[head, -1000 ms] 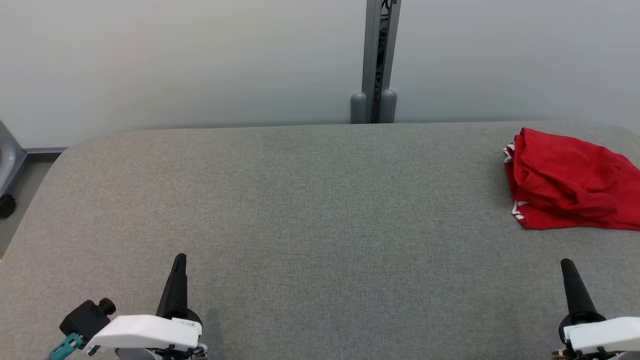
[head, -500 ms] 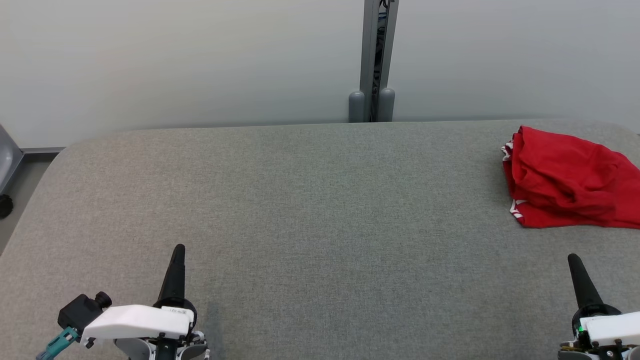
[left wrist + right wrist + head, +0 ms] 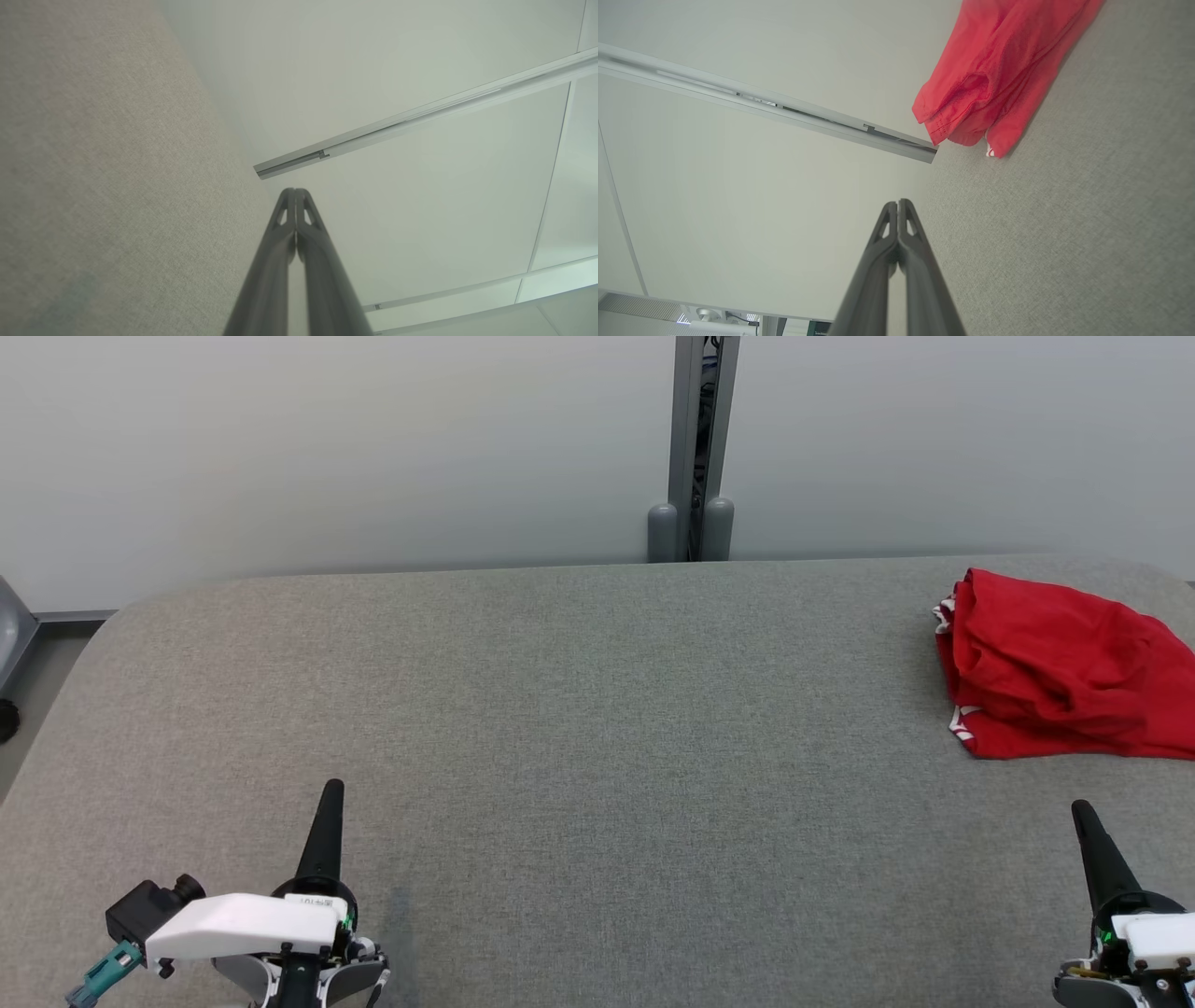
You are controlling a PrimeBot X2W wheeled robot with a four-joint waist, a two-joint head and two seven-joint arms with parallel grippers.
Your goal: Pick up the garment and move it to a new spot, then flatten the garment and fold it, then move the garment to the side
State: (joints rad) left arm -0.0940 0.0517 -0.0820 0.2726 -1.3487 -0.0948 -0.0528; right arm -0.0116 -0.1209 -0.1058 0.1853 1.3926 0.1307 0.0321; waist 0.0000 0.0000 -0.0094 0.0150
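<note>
left gripper [image 3: 332, 791], right gripper [image 3: 1082, 809]: jaws pressing together, gripping nothing | crumpled red cloth garment with white trim [image 3: 1055, 672] lying on grey fabric bench [image 3: 560, 709] ahead of right jaws, well apart from left | judging it soft, light, floppy; advising pinching a raised fold

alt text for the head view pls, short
A crumpled red garment lies at the far right of a grey fabric-covered table, partly cut off by the frame edge. The left gripper at lower left and the right gripper at lower right are both shut, empty and apart from it. A grey post stands against the pale wall behind.
</note>
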